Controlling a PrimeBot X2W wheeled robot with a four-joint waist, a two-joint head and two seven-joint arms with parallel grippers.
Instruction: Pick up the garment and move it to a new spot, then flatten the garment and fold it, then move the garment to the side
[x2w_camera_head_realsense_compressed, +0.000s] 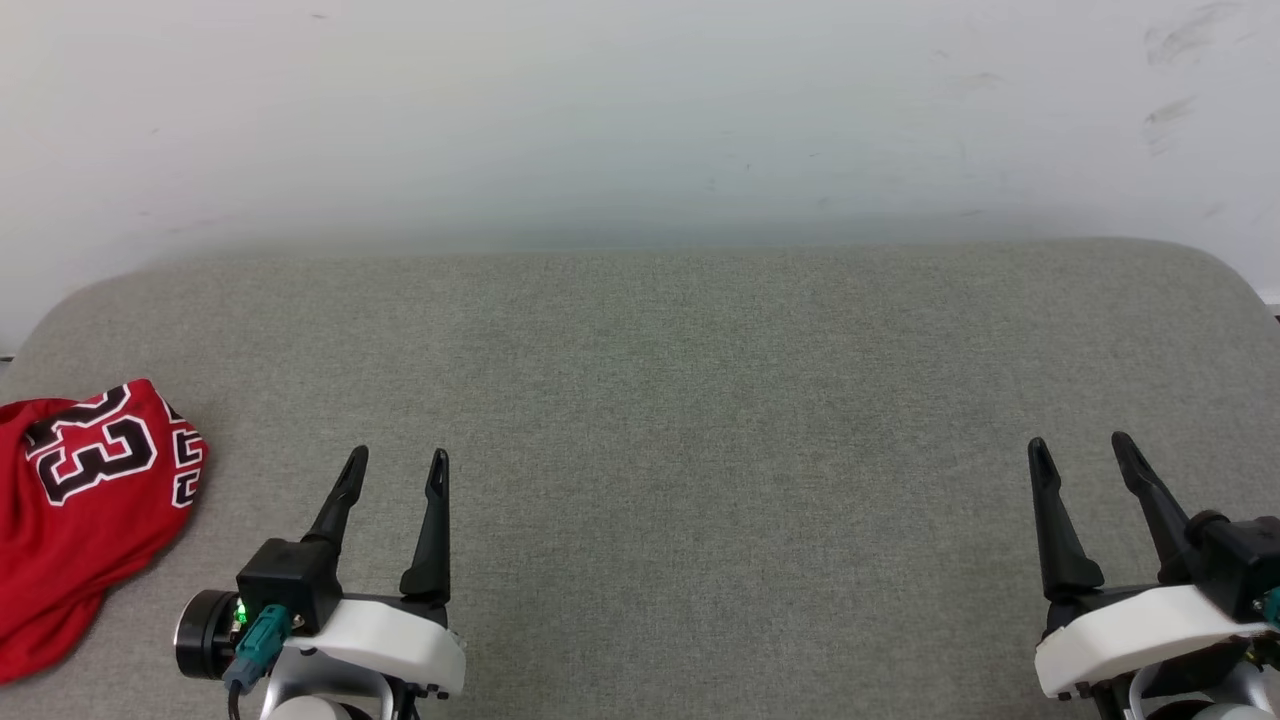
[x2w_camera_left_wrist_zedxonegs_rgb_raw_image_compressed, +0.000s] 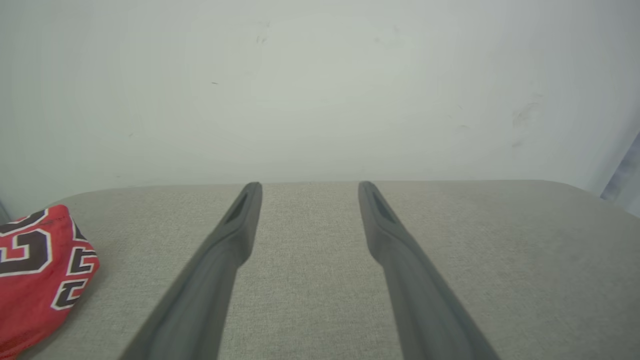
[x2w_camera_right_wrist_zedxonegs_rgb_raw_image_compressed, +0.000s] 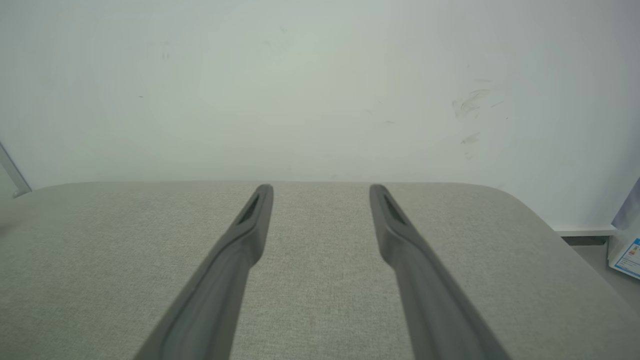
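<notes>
Red cloth with a black, white-outlined "23" marks the garment (x2w_camera_head_realsense_compressed: 80, 520), which lies in a rumpled heap at the left edge of the worktop (x2w_camera_head_realsense_compressed: 700, 400), toward its near corner, with part of it running past the edge of the head view. The left wrist view shows the same heap (x2w_camera_left_wrist_zedxonegs_rgb_raw_image_compressed: 35, 270) low on the grey woven cover, its lettering creased and bent over itself.

Judging by how it lies, none of the task looks done. The shirt is bunched rather than flattened, no neat fold can be made out, and the broad middle of the worktop, where spreading would most likely happen, carries nothing. Picking it up, moving it, flattening, folding and setting it aside all appear to be left.

The left pincer (x2w_camera_head_realsense_compressed: 398, 458) hovers near the front edge, just beside the garment but apart from it, fingers spread and holding nothing. The right pincer (x2w_camera_head_realsense_compressed: 1078, 443) hangs near the front right corner, well apart from the shirt, likewise spread and empty.

As for containers, the garment rests straight on the fabric cover, not in a basket, box or bin.
</notes>
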